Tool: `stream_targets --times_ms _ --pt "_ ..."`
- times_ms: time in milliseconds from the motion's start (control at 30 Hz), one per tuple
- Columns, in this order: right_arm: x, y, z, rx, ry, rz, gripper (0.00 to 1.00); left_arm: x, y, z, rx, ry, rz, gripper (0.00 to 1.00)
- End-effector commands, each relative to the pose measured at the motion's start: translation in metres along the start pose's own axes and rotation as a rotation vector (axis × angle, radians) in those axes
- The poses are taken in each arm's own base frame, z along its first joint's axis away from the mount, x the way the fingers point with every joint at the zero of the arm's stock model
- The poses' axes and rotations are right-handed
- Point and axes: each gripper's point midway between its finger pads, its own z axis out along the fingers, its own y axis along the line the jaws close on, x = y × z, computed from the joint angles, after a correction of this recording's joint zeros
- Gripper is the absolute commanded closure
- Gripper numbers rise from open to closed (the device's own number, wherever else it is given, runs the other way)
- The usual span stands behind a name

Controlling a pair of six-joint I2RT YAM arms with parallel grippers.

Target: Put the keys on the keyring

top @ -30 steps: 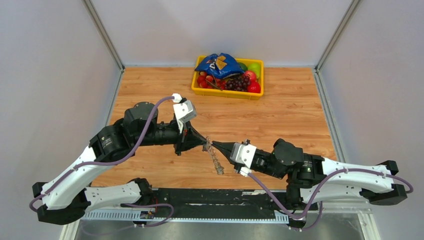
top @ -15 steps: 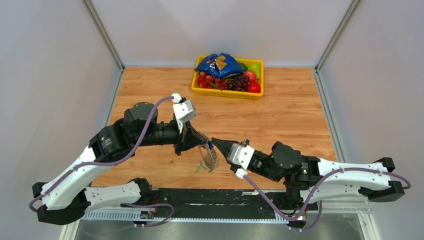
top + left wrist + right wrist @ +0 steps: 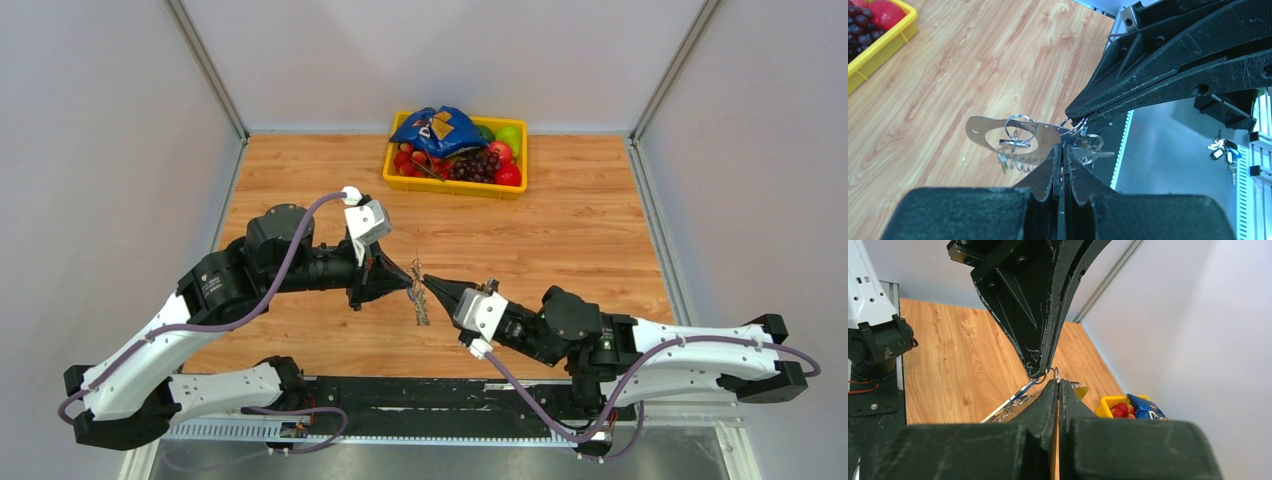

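Note:
The keyring (image 3: 420, 303), a flat shiny grey metal hoop with small split rings and silver keys, hangs edge-on above the table between both grippers. My left gripper (image 3: 407, 287) is shut on its rim; in the left wrist view the keyring (image 3: 993, 134) lies just past my shut left gripper (image 3: 1063, 148). My right gripper (image 3: 428, 281) is shut on a small split ring (image 3: 1074, 123) at the hoop's edge. In the right wrist view the right gripper (image 3: 1056, 383) meets the left fingertips (image 3: 1040, 367), with a blue-headed key (image 3: 1023, 390) below.
A yellow tray (image 3: 400, 178) with fruit and a blue snack bag (image 3: 437, 128) stands at the back of the wooden table. A black rail (image 3: 400, 392) runs along the near edge. Another small bunch of keys (image 3: 1219, 148) lies on the metal surface beyond the rail.
The keyring has swung from hanging long, to showing its open face, to edge-on and higher now. The right gripper has moved slightly left and forward. The left arm has barely moved.

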Motion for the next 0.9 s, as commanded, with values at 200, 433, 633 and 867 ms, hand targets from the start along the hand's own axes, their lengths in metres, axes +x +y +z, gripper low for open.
stream_targets --times_ms 200,433,633,867 --pt "-0.017 -0.006 0.0 0.029 -0.058 0.017 1.0 -0.018 -0.006 -0.01 0.007 -0.056 0.015 0.92" --pt "-0.013 -0.001 0.002 0.012 -0.042 0.011 1.0 -0.019 -0.005 -0.01 0.002 -0.059 0.012 0.92" --pt "-0.011 0.004 0.003 -0.006 -0.037 0.009 1.0 -0.019 -0.004 -0.01 -0.001 -0.059 0.011 0.92" --pt "-0.011 0.008 0.004 -0.022 -0.038 0.005 1.0 -0.02 -0.003 -0.01 -0.007 -0.06 0.013 0.92"
